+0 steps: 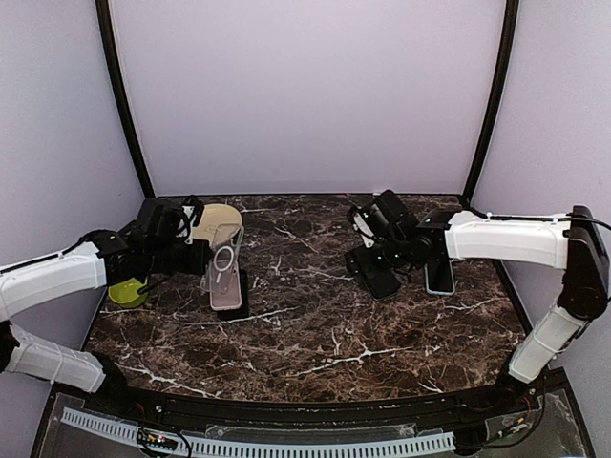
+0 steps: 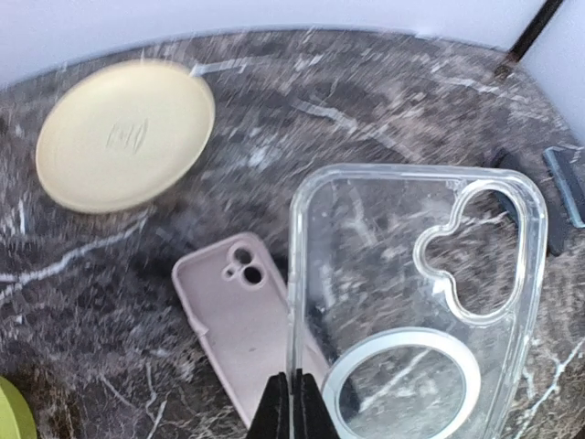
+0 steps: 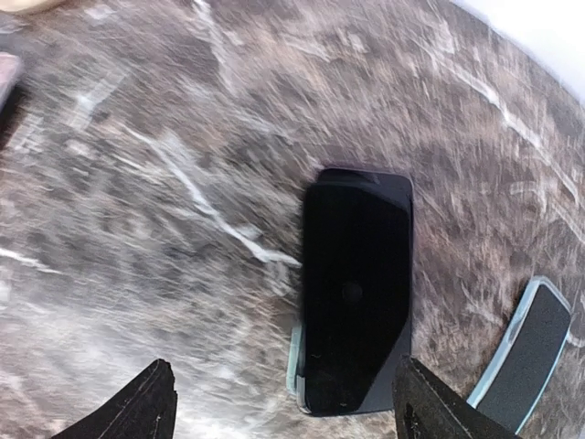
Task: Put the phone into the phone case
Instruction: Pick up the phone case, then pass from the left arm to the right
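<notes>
My left gripper (image 2: 294,407) is shut on the long edge of a clear phone case (image 2: 411,302) with a white ring and holds it tilted above the table; it also shows in the top view (image 1: 224,256). A black phone (image 3: 356,283) lies screen up on the marble, with a pale teal side edge. My right gripper (image 3: 288,407) is open and empty well above the phone's near end, its fingertips (image 3: 151,407) wide on either side. In the top view the right gripper (image 1: 370,260) hovers over the phone (image 1: 384,281).
A pink phone case (image 2: 239,334) lies flat under the clear one. A beige round plate (image 2: 123,133) is behind it and a green object (image 1: 126,291) at the far left. A dark slab with a light-blue rim (image 3: 532,355) lies right of the phone.
</notes>
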